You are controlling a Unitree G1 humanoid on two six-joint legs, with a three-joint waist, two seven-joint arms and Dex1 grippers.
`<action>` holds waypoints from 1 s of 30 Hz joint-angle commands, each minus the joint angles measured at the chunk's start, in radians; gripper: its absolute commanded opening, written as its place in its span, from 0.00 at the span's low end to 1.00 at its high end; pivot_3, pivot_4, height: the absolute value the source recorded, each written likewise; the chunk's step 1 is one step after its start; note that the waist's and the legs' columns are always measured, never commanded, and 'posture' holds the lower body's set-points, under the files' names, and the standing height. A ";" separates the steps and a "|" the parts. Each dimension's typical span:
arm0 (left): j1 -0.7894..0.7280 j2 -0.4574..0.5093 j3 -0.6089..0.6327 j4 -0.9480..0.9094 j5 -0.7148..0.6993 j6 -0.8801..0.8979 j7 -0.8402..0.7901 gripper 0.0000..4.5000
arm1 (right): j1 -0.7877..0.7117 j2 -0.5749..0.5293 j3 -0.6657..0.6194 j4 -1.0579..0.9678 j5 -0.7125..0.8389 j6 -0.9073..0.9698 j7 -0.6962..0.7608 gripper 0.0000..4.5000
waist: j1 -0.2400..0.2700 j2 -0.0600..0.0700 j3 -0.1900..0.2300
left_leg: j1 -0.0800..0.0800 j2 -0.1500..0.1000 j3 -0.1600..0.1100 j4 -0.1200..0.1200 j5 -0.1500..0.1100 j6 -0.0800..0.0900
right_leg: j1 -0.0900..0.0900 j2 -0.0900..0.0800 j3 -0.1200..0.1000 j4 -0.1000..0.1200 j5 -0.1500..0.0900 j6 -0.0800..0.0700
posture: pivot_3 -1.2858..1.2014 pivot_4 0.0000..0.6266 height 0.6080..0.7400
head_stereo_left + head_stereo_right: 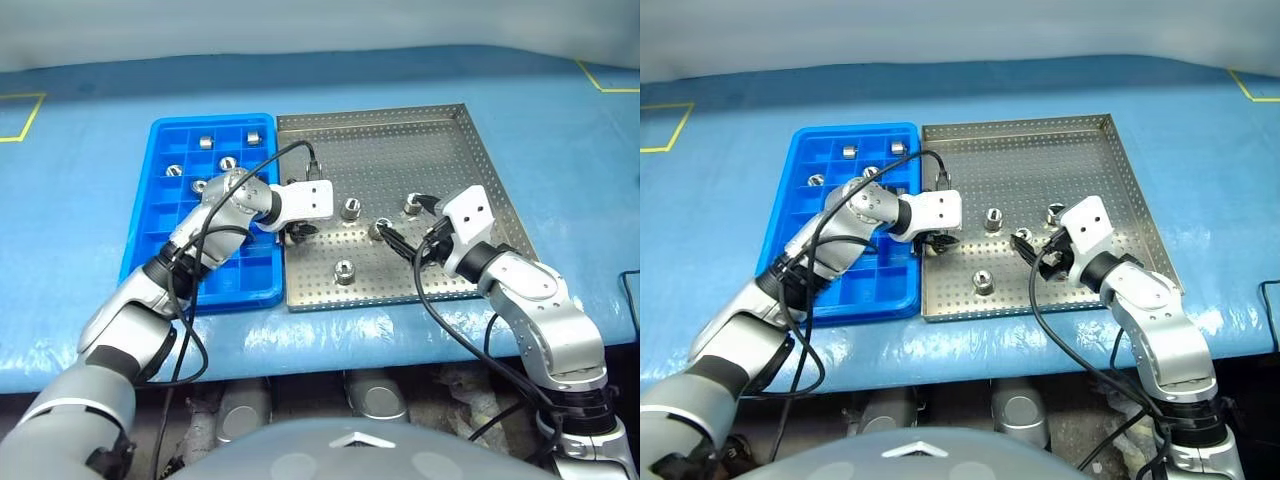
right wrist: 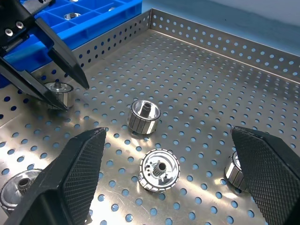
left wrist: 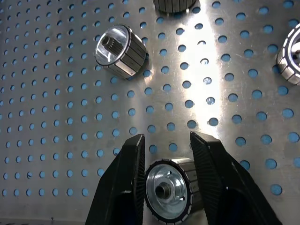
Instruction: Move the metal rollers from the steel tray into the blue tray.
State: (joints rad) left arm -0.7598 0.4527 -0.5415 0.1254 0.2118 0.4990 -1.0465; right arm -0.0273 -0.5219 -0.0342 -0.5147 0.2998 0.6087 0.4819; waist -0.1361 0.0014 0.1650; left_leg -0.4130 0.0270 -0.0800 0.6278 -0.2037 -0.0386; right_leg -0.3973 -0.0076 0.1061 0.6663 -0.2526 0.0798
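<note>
Large square perforated steel tray (image 1: pixel 440 140) sits right of the bright blue gridded plastic tray (image 1: pixel 150 235), rims touching; several small shiny hollow-centred metal rollers (image 1: pixel 343 270) remain on the steel floor, others lie in blue compartments toward 11 o'clock. Left gripper (image 3: pixel 166 187), at the steel tray's 9 o'clock edge, is open around one roller (image 3: pixel 168 190) across its ribbed sides, bore axis running along the fingers; right gripper (image 2: pixel 178 187) hovers with jaws wide apart, empty. Rollers look rigid, dense and slick, likely to roll if tipped; gripping the ribbed flanks seems safest.
</note>
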 commanded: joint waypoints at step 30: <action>-0.198 0.022 -0.171 0.262 0.206 -0.342 -0.243 0.82 | -0.014 0.043 0.026 -0.019 -0.029 -0.063 -0.013 1.00 | -0.060 0.000 0.000 | 0.000 0.000 0.002 0.000 0.000 0.001 | -0.001 0.000 0.002 0.000 0.000 0.000 | 0.42 0.24 1.00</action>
State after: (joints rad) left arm -0.9397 0.4760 -0.7141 0.3783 0.4012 0.1732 -1.2805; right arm -0.0395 -0.4807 0.0028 -0.4894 0.2729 0.5673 0.4755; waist -0.1962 0.0012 0.1651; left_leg -0.4129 0.0271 -0.0784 0.6276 -0.2041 -0.0379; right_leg -0.3978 -0.0072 0.1079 0.6663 -0.2528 0.0798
